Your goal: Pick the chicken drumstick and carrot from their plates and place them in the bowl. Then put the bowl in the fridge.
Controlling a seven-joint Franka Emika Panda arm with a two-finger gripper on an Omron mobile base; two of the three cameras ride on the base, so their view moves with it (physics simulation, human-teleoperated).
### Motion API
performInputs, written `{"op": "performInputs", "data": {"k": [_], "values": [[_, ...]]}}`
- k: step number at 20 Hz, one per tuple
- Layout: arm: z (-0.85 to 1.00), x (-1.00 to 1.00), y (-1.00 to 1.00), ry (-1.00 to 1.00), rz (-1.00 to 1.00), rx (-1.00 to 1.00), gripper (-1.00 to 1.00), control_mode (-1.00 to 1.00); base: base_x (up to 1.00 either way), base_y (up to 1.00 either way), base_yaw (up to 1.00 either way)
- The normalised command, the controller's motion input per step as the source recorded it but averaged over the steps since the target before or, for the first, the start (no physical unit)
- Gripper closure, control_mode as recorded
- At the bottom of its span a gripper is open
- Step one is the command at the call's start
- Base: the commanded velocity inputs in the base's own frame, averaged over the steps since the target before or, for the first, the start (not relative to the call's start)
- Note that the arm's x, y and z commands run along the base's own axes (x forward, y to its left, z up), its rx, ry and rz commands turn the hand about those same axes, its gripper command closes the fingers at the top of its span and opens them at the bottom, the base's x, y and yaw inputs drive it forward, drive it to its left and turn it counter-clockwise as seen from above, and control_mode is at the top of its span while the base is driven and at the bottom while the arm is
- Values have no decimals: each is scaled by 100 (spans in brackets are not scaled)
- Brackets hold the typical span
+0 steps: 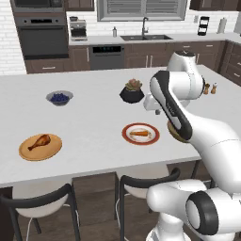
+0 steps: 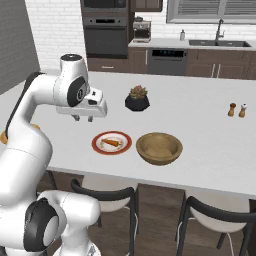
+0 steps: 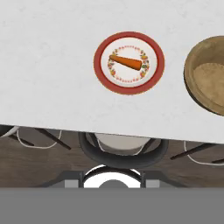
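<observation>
Resting on wood plate (image 1: 28, 151), drumstick (image 1: 39, 141).

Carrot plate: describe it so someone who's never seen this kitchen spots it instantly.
Start at the long white island counter and go to its near edge, above the stools. There, just left of the wooden bowl in the right base view, sits the carrot plate, holding one small orange carrot. Its wide red-orange rim and cream centre set it apart from the plain wooden plate under the chicken drumstick.

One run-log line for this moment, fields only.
pincer: above counter, holds nothing | carrot: on red-rimmed plate | chicken drumstick: on wooden plate | bowl: empty
</observation>
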Motion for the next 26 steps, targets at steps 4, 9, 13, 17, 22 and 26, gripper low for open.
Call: {"op": "performInputs", "data": {"k": [4, 9, 13, 17, 22, 26], "values": [[-16, 0, -19, 0, 4, 0, -100, -100, 0, 0, 0], [-42, 21, -6, 12, 21, -10, -100, -100, 0, 0, 0], [-34, 6, 1, 7, 24, 0, -100, -100, 0, 0, 0], [-33, 37, 9, 10, 26, -2, -100, -100, 0, 0, 0], [-25, 59, -10, 15, 29, -1, -100, -100, 0, 0, 0], [-11, 63, -18, 23, 7, 0, -100, -100, 0, 0, 0]]}}
